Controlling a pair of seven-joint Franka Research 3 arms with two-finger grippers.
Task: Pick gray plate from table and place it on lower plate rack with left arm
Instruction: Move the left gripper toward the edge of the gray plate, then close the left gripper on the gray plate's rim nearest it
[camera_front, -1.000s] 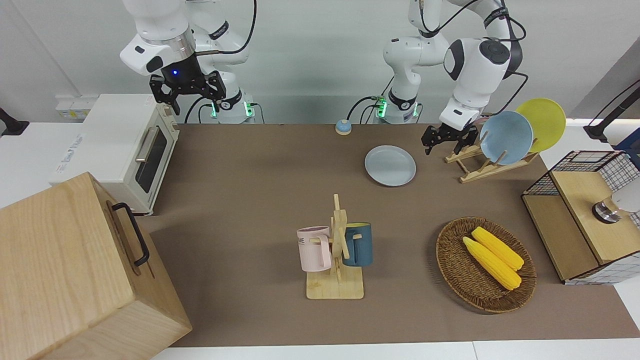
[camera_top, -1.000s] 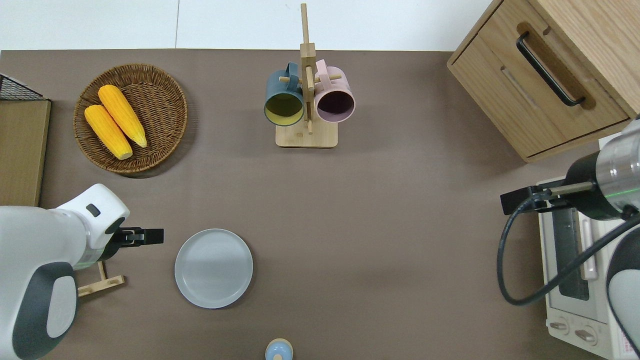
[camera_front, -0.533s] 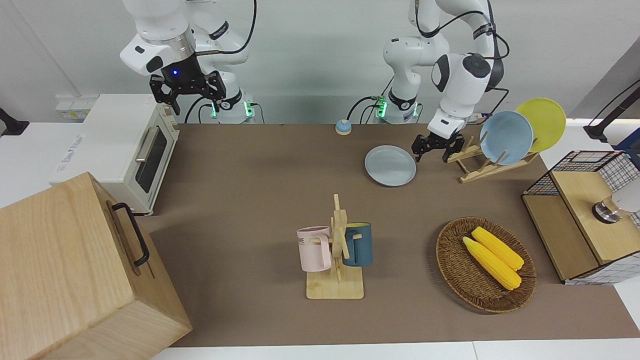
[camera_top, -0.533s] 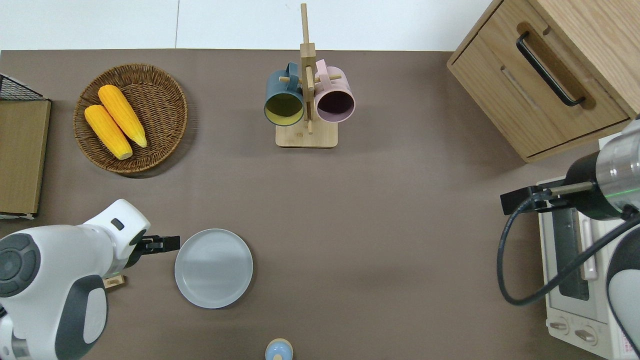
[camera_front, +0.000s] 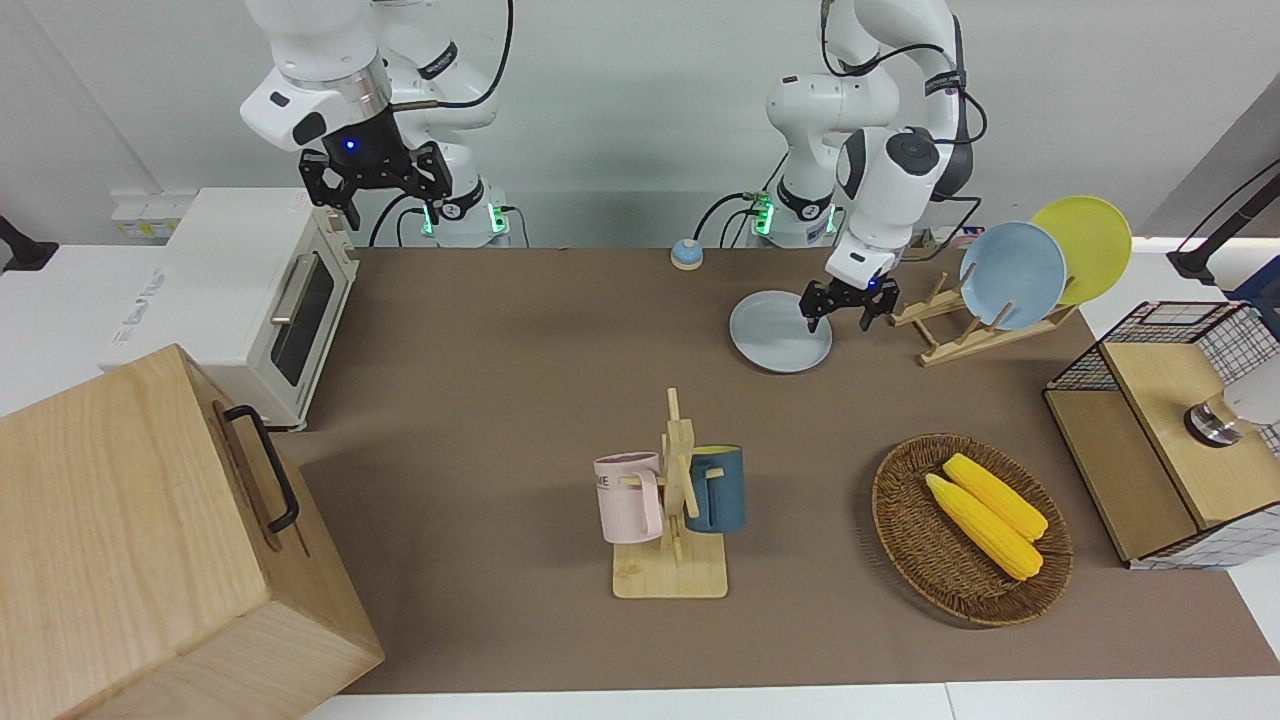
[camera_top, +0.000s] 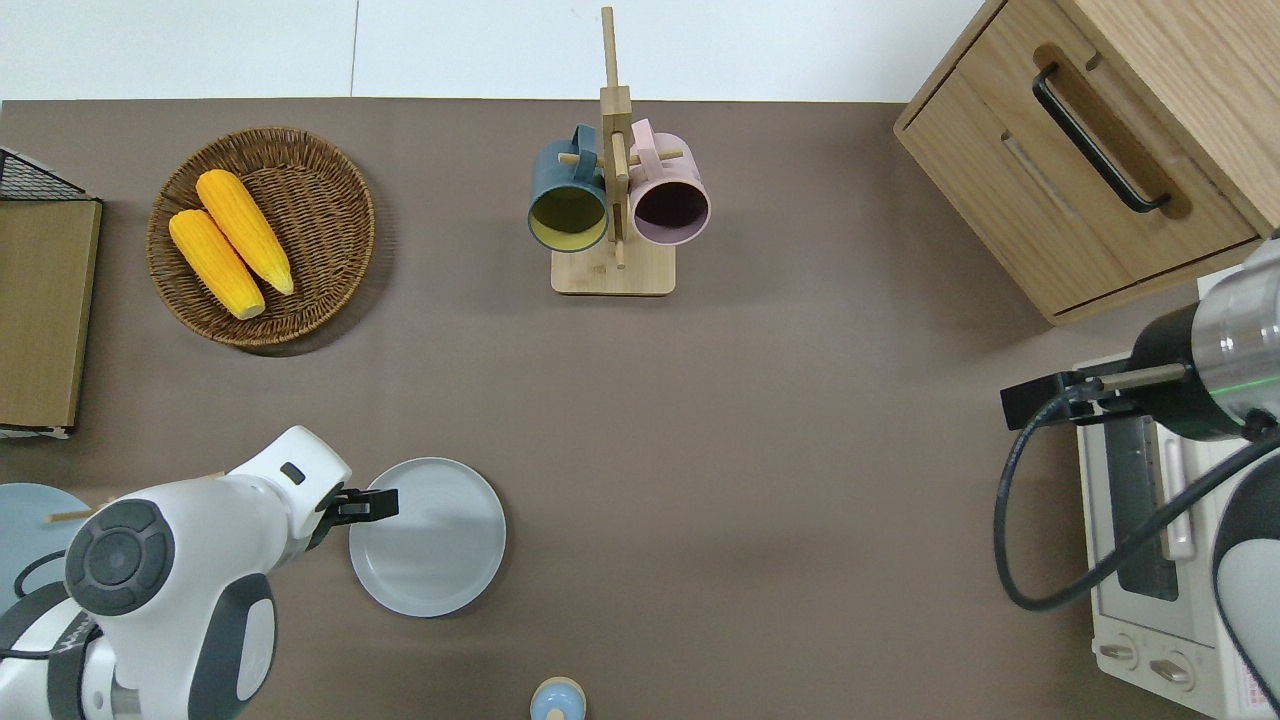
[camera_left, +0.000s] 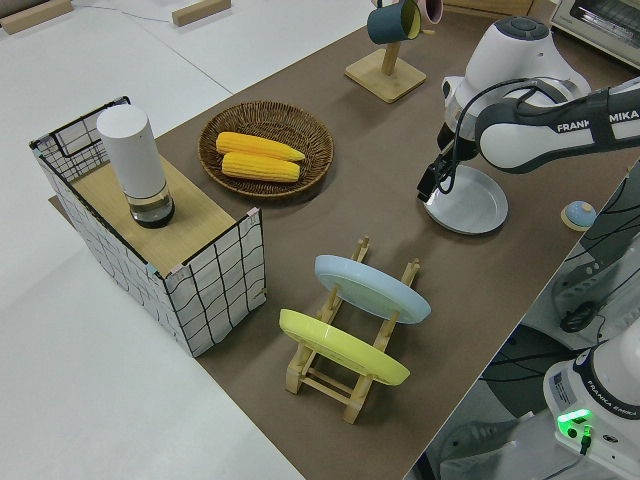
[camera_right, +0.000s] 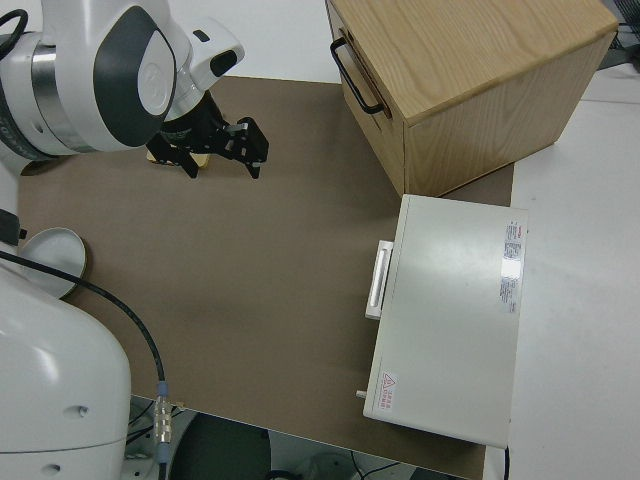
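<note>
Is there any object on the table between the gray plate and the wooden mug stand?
No. In the overhead view only bare table lies between the gray plate and the mug stand.

- The front view looks from across the table (camera_front: 500, 330) toward both robots, raised and tilted down; the right arm shows at the view's left, the left arm at its right, and the whole mat fits in.
- The overhead view looks straight down, arms entering from the bottom-left corner and the right edge; it shares the mug stand (camera_top: 613, 200), the wicker basket (camera_top: 262, 236) and the gray plate (camera_top: 428, 536) with the front view.
- The left side view sits raised at the left arm's end, looking diagonally along the table, close to the plate rack (camera_left: 350, 350).
- The right side view sits above the right arm, close over the toaster oven (camera_right: 450, 310) and the wooden cabinet (camera_right: 470, 80).
</note>
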